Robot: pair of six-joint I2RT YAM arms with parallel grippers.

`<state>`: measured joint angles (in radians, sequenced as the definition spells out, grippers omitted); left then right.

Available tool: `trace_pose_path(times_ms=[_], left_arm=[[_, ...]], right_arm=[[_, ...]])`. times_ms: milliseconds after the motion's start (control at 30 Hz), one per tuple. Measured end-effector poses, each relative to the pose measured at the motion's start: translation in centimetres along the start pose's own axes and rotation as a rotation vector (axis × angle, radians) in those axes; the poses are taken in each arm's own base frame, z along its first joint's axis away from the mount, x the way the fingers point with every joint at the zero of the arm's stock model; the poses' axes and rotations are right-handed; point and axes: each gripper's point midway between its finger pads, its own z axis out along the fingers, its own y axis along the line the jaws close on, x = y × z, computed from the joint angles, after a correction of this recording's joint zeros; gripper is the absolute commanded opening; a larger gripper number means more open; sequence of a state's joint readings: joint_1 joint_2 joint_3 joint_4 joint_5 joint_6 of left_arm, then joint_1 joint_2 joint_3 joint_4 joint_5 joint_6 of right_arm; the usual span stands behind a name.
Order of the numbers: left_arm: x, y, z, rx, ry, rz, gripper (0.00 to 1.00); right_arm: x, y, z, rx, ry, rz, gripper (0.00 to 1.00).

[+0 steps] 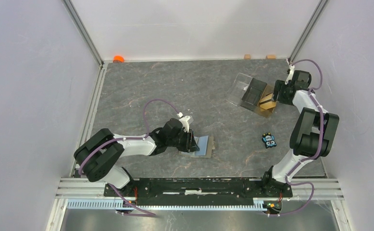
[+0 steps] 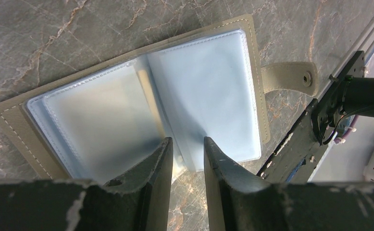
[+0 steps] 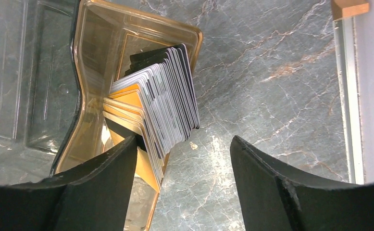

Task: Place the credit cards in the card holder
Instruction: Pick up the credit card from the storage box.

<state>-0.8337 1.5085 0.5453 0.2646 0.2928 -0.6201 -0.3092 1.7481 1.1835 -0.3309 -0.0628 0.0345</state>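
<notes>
The card holder (image 1: 205, 146) lies open on the table, its pale blue-grey sleeves up; in the left wrist view (image 2: 209, 86) its tab flap (image 2: 291, 77) points right. My left gripper (image 1: 191, 140) sits over its near edge (image 2: 188, 140), jaws a narrow gap apart, nothing clamped that I can see. The credit cards (image 3: 151, 110) stand as a stack, gold-orange with white and dark edges, in an amber tray (image 3: 93, 48); they also show in the top view (image 1: 268, 102). My right gripper (image 1: 277, 94) is open wide (image 3: 184, 139), its left finger beside the stack, holding nothing.
A clear plastic box (image 1: 246, 89) with a dark compartment lies by the cards (image 3: 31, 82). A small black-and-blue object (image 1: 269, 140) lies near the right arm. An orange thing (image 1: 118, 58) and two wooden blocks (image 1: 247, 56) sit at the back wall.
</notes>
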Motion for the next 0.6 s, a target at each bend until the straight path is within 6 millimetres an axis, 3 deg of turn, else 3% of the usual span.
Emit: trace_pose_path(times_ms=[167,400,600], left_arm=[[0.0,0.0,0.0,-0.001,0.0,0.0,0.36],[0.0,0.0,0.0,-0.001,-0.002,0.0,0.36],[-0.1,0.0,0.0,0.001,-0.004,0.001,0.36]], right_arm=[[-0.6,-0.3,-0.6,0.017,-0.019,-0.005,0.71],[-0.7,0.1,-0.9,-0.018,-0.023,-0.01,0.9],[-0.3,1.1,-0.6,-0.079,-0.012,-0.027,0.91]])
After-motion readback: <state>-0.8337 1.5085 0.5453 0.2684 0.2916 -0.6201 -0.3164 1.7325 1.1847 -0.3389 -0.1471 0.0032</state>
